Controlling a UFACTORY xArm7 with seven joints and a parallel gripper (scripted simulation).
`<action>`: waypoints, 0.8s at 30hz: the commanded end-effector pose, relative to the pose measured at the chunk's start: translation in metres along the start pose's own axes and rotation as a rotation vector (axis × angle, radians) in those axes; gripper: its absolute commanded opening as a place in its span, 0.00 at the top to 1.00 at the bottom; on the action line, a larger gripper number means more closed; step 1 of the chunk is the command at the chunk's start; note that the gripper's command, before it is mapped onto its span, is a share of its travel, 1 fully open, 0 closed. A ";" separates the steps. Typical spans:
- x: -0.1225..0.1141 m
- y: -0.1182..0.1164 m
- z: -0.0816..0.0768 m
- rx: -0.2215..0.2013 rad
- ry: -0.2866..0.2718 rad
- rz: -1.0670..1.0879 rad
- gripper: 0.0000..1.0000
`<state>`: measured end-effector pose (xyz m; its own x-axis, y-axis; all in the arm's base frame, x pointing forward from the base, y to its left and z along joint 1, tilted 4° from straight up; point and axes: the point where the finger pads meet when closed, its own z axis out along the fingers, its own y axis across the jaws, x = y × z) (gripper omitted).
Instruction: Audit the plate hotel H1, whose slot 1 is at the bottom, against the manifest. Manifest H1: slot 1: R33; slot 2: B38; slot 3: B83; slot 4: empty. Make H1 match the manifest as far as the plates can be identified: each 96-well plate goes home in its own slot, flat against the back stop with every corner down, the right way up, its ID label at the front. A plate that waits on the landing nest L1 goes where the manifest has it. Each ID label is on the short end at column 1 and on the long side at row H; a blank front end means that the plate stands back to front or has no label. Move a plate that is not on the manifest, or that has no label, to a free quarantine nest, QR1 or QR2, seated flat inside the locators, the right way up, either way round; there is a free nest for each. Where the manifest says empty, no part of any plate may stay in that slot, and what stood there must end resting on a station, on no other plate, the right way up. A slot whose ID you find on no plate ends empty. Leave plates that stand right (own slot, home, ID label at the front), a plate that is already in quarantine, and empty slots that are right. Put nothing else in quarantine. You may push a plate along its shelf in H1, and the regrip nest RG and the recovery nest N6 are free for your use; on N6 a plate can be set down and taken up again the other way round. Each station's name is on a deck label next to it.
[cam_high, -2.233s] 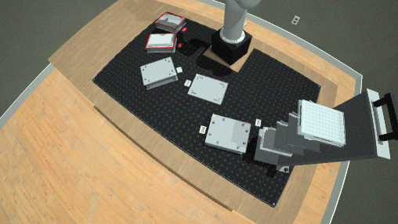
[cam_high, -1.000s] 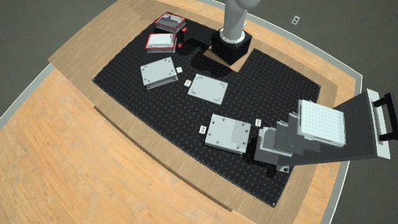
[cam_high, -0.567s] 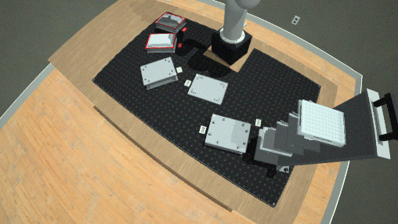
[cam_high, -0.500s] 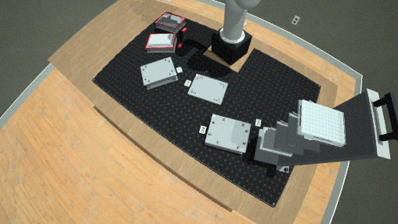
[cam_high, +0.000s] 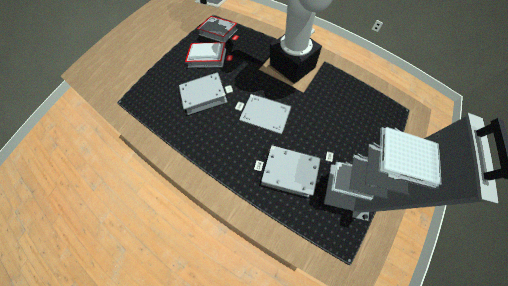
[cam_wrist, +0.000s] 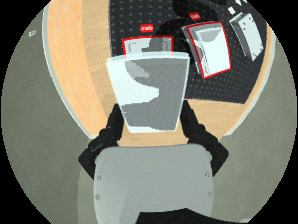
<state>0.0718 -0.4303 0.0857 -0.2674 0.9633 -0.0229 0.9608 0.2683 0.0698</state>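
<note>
In the wrist view my gripper (cam_wrist: 151,108) is shut on a pale grey 96-well plate (cam_wrist: 148,91), with one black finger on each side of it. I hold the plate high above the deck. Below it are the two red-edged quarantine nests, one to its right (cam_wrist: 209,50) and one partly hidden behind it (cam_wrist: 143,46). In the top view these nests sit at the back left (cam_high: 217,27) (cam_high: 206,54). The gripper itself is out of the top view. Hotel H1 stands at the right, with a white well plate (cam_high: 411,156) showing at its top level.
The arm base (cam_high: 296,55) stands at the back middle. Three grey nests lie on the black deck: a raised one (cam_high: 202,92) at the left, a flat one (cam_high: 265,114) in the middle, and one (cam_high: 291,170) beside the hotel. Small white deck labels sit next to them.
</note>
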 end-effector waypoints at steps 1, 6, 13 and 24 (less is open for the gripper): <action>-0.002 0.000 0.005 -0.001 -0.004 0.000 1.00; -0.002 0.000 0.010 -0.001 -0.004 0.000 1.00; -0.002 0.000 0.022 -0.001 -0.004 0.000 1.00; -0.002 0.000 0.037 -0.001 -0.004 0.000 1.00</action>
<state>0.0744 -0.4306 0.0518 -0.2674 0.9633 -0.0232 0.9608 0.2684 0.0701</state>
